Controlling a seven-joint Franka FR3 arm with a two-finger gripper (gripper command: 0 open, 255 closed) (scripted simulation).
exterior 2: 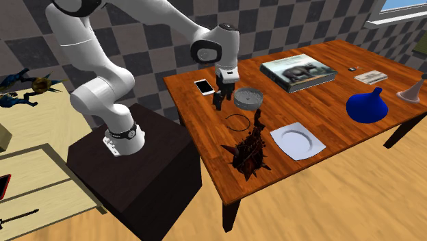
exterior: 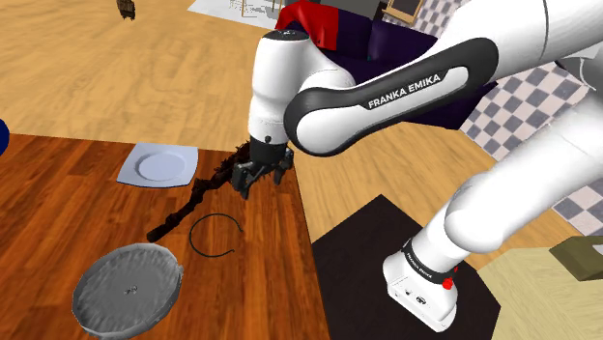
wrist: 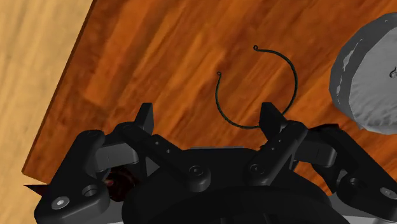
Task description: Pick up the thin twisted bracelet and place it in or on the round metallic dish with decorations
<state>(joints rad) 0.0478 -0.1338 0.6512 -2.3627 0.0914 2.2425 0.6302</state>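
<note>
Bracelet [wrist: 217, 97]: thin dark open ring, flat on the wood-grain surface [exterior: 77, 193]. The arm bends downward, gripper [wrist: 208, 114] spread above it, near a rough grey round dish [exterior: 128, 288].

We see a white arm [exterior: 502, 193] with dark joints and white "FRANKA EMIKA" lettering on one dark band. Its gripper [wrist: 208, 118] is all black, with round screws at the linkages.

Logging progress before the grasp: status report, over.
Gripper open, above table, holding nothing. Bracelet flat on table beneath the fingers, not grasped; dish beside it. Dark spiky figure lies close by bracelet.
</note>
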